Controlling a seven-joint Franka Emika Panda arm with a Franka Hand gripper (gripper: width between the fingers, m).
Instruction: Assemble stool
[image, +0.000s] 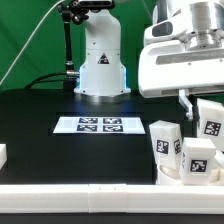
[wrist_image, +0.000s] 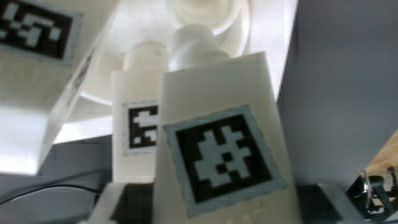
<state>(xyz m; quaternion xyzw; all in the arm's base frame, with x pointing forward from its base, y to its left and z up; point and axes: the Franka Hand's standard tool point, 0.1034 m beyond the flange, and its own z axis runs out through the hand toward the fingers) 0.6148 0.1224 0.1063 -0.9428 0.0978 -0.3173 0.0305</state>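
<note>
My gripper (image: 200, 104) hangs at the exterior view's right and is shut on a white stool leg (image: 210, 119) with a black-and-white tag. Just below it the round white seat (image: 176, 177) lies on the black table. Two more legs (image: 165, 141) (image: 198, 158) stand upright on the seat. In the wrist view the held leg (wrist_image: 222, 150) fills the middle between my gripper's (wrist_image: 217, 207) jaws. Another tagged leg (wrist_image: 143, 122) stands close behind it, and a third tag (wrist_image: 36, 30) shows further off. Whether the held leg touches the seat is hidden.
The marker board (image: 100, 125) lies flat in the middle of the black table. A long white border rail (image: 90, 197) runs along the front edge. A small white piece (image: 3, 155) sits at the exterior view's far left. The robot base (image: 100, 65) stands behind.
</note>
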